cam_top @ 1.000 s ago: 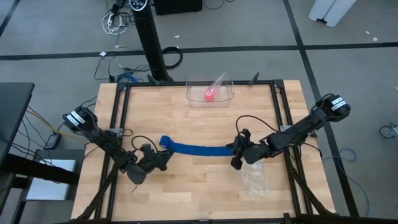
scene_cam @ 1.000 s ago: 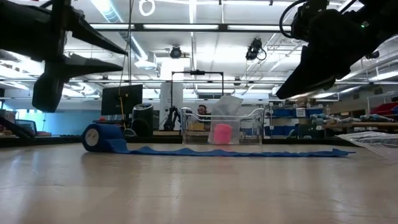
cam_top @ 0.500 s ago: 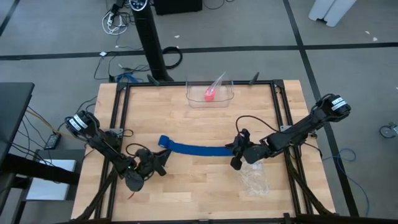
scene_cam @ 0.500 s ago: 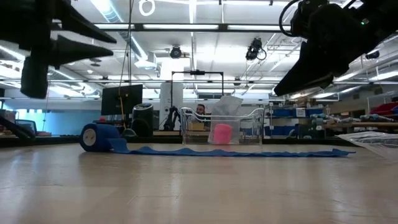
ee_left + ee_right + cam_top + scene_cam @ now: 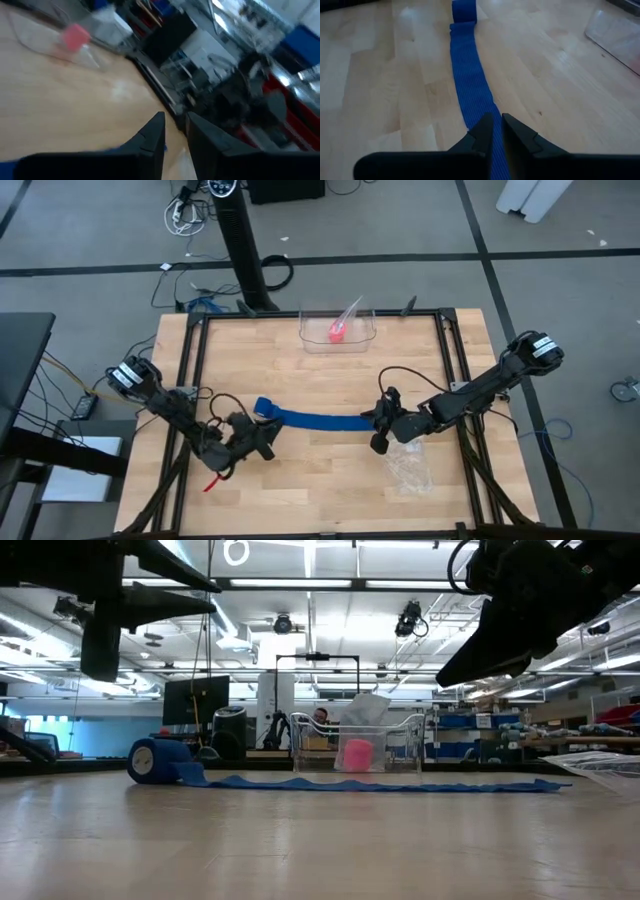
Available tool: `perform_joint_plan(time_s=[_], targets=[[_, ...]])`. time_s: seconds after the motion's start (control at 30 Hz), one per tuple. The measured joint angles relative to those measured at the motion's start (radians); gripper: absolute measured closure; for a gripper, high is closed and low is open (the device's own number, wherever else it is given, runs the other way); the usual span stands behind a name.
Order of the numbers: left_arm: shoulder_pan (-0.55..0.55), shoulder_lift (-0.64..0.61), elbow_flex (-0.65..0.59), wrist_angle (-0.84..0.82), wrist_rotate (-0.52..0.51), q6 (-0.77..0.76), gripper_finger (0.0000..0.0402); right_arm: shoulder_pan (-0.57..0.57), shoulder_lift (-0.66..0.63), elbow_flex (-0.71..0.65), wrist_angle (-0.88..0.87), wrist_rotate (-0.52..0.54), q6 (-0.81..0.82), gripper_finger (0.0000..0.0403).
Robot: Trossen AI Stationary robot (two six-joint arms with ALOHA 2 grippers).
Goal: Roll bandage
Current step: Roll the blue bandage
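Observation:
The blue bandage (image 5: pixel 320 420) lies across the middle of the table. Its rolled part (image 5: pixel 150 760) rests on the wood at the left end, and the flat strip (image 5: pixel 470 75) runs right to a free end (image 5: pixel 545 785). My left gripper (image 5: pixel 266 432) hangs open just near of the roll, raised above the table (image 5: pixel 212 595) and pointing level. My right gripper (image 5: pixel 374 425) hovers over the strip's right end with its fingers shut, lifted off the table (image 5: pixel 450 675). In the right wrist view the strip runs away from the fingertips (image 5: pixel 496 125) to the roll.
A clear container (image 5: pixel 338 330) with a small pink roll (image 5: pixel 357 753) stands at the far edge. A clear plastic bag (image 5: pixel 408 465) lies near the right arm. Dark frame rails (image 5: pixel 190 380) run along the table's sides. Bare wood lies near of the strip.
My left gripper has risen from beside the roll and has rolled about its own axis. The bandage's rolled end has shifted a little toward the table's left. The strip still lies flat.

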Motion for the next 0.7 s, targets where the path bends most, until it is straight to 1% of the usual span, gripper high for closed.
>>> perform_joint_plan(time_s=[0.03, 0.1, 0.13, 0.2, 0.27, 0.33, 0.4, 0.43, 0.53, 0.7], targets=[[0.001, 0.0, 0.0, 0.029, -0.017, 0.028, 0.0323, 0.0, 0.0, 0.0, -0.001, -0.002, -0.003, 0.0362], [0.001, -0.001, 0.0, 0.07, -0.014, 0.074, 0.0331, 0.0, 0.0, 0.0, -0.001, -0.005, -0.006, 0.0362], [0.001, 0.002, 0.0, 0.072, 0.009, 0.078, 0.0335, 0.0, 0.0, 0.0, -0.001, -0.005, -0.006, 0.0362], [-0.003, 0.032, 0.007, 0.069, 0.056, 0.033, 0.0345, 0.002, 0.0, 0.0, -0.002, -0.005, -0.006, 0.0362], [-0.014, 0.09, 0.03, 0.07, 0.059, 0.011, 0.0353, 0.003, 0.0, 0.0, -0.002, -0.005, -0.006, 0.0362], [-0.017, 0.136, 0.048, 0.119, 0.079, 0.028, 0.0356, 0.003, 0.0, 0.0, -0.002, -0.005, -0.006, 0.0362], [-0.014, 0.15, 0.049, 0.188, 0.109, 0.079, 0.0356, 0.003, 0.0, 0.0, -0.002, -0.005, -0.006, 0.0362], [-0.008, 0.156, 0.051, 0.205, 0.143, 0.09, 0.0354, 0.004, 0.0, 0.0, -0.002, -0.007, -0.006, 0.0362], [0.02, 0.183, 0.063, 0.186, 0.247, 0.069, 0.0338, 0.005, 0.001, 0.0, -0.001, -0.01, -0.005, 0.0362], [0.076, 0.199, 0.102, 0.156, 0.462, 0.071, 0.0289, 0.005, 0.001, 0.0, 0.006, -0.011, -0.005, 0.0362]])
